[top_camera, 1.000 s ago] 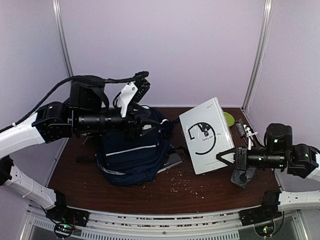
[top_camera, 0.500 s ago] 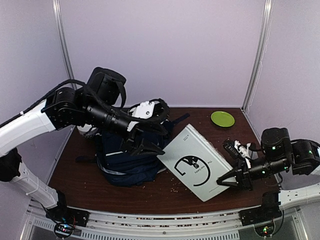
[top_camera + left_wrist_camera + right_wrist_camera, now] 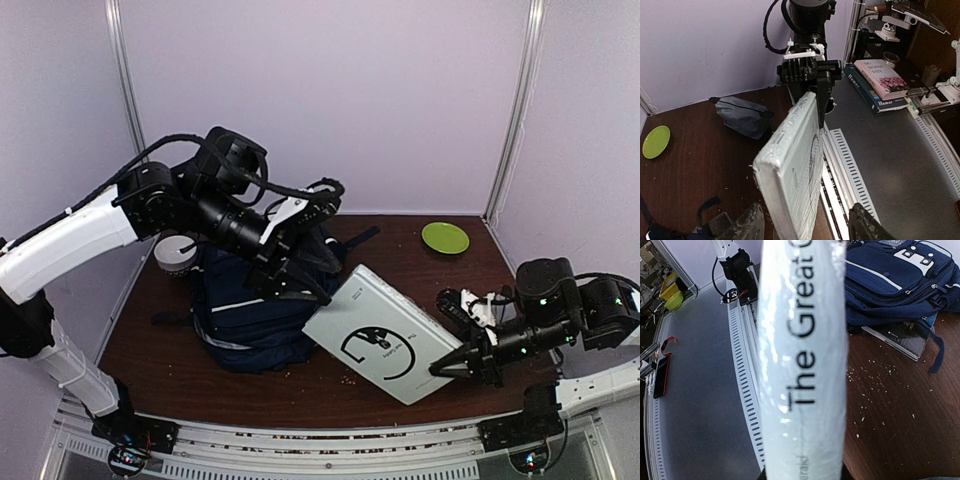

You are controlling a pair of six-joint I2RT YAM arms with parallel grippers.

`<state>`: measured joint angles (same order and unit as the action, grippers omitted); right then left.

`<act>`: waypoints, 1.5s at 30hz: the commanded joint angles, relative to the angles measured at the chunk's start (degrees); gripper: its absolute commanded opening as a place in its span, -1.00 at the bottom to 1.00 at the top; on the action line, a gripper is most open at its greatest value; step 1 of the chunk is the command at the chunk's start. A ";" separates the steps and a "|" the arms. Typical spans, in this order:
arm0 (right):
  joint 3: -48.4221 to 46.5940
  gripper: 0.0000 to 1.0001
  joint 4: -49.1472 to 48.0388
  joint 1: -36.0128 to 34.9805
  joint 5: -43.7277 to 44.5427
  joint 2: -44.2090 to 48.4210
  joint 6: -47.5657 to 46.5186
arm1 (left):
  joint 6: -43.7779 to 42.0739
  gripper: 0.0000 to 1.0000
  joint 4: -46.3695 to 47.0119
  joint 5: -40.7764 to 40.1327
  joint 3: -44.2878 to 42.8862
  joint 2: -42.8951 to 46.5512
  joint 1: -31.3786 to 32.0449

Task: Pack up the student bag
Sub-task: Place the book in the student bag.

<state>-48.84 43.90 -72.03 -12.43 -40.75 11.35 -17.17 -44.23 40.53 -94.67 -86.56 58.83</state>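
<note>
Within 1 second, your right gripper (image 3: 465,362) stayed clamped on the near right corner of the book (image 3: 385,335) and swung it from upright at the right, down and to the left. Its left edge ended just beside the bag (image 3: 250,315), which lay left of centre. Your left gripper (image 3: 303,288) came across over the bag, jaws wide apart and facing the book. That looked like the setup for a handover or for guiding the book in.
</note>
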 commanded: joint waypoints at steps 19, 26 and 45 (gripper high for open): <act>-7.96 -1.00 -10.19 -2.73 -1.40 -2.22 -1.53 | 5.42 0.89 5.49 6.33 1.62 -1.72 0.53; -8.52 -1.00 -9.86 -2.62 -0.49 -2.33 -3.68 | 4.95 0.20 3.19 14.30 1.46 -1.99 1.17; 0.52 0.53 -23.57 -2.66 7.57 6.23 8.53 | 25.19 -1.00 35.26 15.99 13.99 8.15 -1.17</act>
<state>-54.37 34.68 -74.76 -9.87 -40.36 12.75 -3.84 -32.77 52.03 -86.00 -85.76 59.57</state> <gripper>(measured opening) 0.681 0.334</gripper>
